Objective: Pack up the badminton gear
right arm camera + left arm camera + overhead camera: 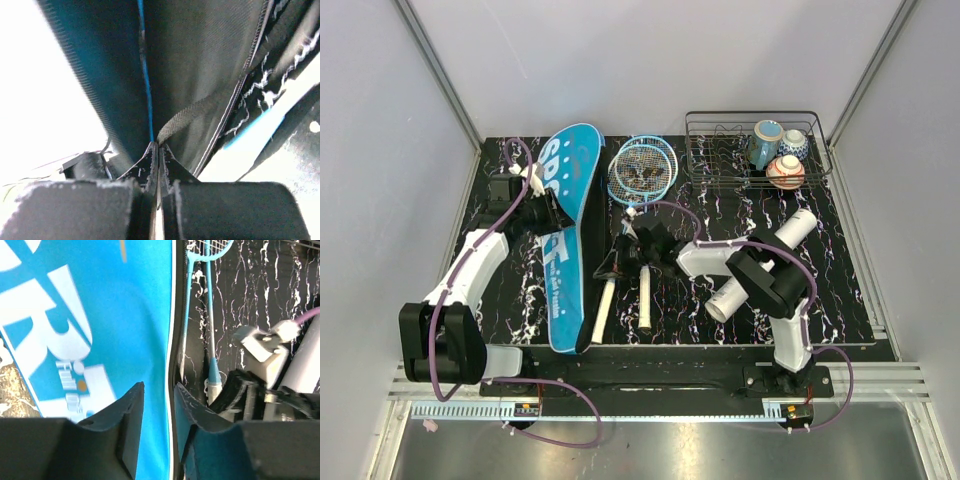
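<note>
Right claw [158, 146] clamped together on black strap of racket bag [570, 170]. Left claw [157, 387] apart, astride the bag's edge. Bag is tipped up on its side left-centre on surface [860, 290], rackets [642, 172] just beside. Risk: the thin pinch slips and the mouth flops closed.

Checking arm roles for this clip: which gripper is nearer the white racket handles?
Right. The right gripper, shut on the black strap of the teal bag, is right beside the white racket handles; the left gripper stands over the bag's edge, farther left and back.
</note>
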Motion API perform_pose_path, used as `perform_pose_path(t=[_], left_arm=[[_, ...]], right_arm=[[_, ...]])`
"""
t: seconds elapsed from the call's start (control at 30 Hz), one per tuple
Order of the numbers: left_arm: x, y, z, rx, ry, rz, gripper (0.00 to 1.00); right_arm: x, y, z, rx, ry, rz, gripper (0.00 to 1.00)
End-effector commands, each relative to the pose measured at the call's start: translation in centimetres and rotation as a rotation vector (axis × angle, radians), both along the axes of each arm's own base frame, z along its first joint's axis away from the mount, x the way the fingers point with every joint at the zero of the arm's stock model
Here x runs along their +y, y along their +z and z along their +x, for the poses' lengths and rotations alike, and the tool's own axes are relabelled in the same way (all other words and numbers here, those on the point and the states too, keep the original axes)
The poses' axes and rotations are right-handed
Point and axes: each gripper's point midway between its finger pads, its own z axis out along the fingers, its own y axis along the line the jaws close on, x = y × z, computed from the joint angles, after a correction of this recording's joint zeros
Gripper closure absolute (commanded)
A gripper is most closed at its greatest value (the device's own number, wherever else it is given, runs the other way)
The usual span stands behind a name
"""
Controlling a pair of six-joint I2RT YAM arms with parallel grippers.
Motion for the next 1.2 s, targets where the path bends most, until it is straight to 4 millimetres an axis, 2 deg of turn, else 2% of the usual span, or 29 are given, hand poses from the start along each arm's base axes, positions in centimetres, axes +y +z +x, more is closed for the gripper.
perform_pose_path(t=[0.0, 0.03, 0.07, 0.2, 0.3, 0.37, 0.4, 0.43, 0.47, 0.63, 0.8, 0.93, 1.07, 1.13, 1.17], left_arm=[[0.9, 1.5, 1.4, -0.057, 0.038, 0.037, 0.57], [0.9, 1.6, 1.4, -0.060, 0.036, 0.034, 0.51], [0.7, 1.8, 1.3, -0.063, 0.027, 0.026, 0.40], [-1.1, 4.1, 0.7, -0.077, -0.024, -0.079, 0.31], [-2.6, 5.9, -0.6, -0.119, -0.085, -0.164, 0.33], [-3.4, 6.4, -2.2, -0.147, -0.136, -0.204, 0.34], [-3.6, 6.4, -2.7, -0.154, -0.150, -0.217, 0.34], [-3.9, 5.5, -3.5, -0.147, -0.167, -0.232, 0.34], [-4.0, 6.0, -4.2, -0.169, -0.176, -0.238, 0.34], [-3.8, 4.8, -6.1, -0.156, -0.158, -0.245, 0.31], [-3.3, 4.0, -6.8, -0.138, -0.119, -0.219, 0.31], [-4.3, 3.3, -7.1, -0.111, -0.151, -0.236, 0.33], [-5.6, 3.6, -6.6, -0.107, -0.191, -0.255, 0.44], [-5.9, 3.8, -7.0, -0.088, -0.211, -0.263, 0.43], [-5.9, 3.8, -7.2, -0.095, -0.219, -0.255, 0.39]], right_arm=[[0.4, 6.4, 2.8, -0.387, 0.018, -0.043, 1.00], [0.4, 7.2, 3.1, -0.439, 0.015, -0.051, 1.00], [0.3, 8.7, 3.3, -0.501, 0.025, -0.046, 1.00], [1.0, 11.3, 3.7, -0.577, 0.048, -0.007, 1.00], [1.7, 12.6, 4.0, -0.579, 0.048, 0.025, 1.00], [2.2, 13.4, 4.4, -0.556, 0.028, 0.045, 1.00], [2.4, 13.6, 4.5, -0.544, 0.022, 0.053, 1.00], [2.6, 14.2, 4.8, -0.523, 0.013, 0.073, 1.00], [2.7, 14.5, 4.9, -0.509, 0.009, 0.082, 1.00], [3.2, 16.3, 5.4, -0.425, -0.020, 0.141, 1.00], [3.0, 17.6, 5.9, -0.382, -0.038, 0.174, 1.00], [3.0, 18.4, 5.8, -0.378, -0.035, 0.193, 1.00], [2.9, 18.8, 5.6, -0.368, -0.035, 0.204, 0.99], [2.4, 18.7, 6.1, -0.379, -0.061, 0.185, 0.98], [2.2, 18.7, 6.2, -0.378, -0.068, 0.181, 0.98]])
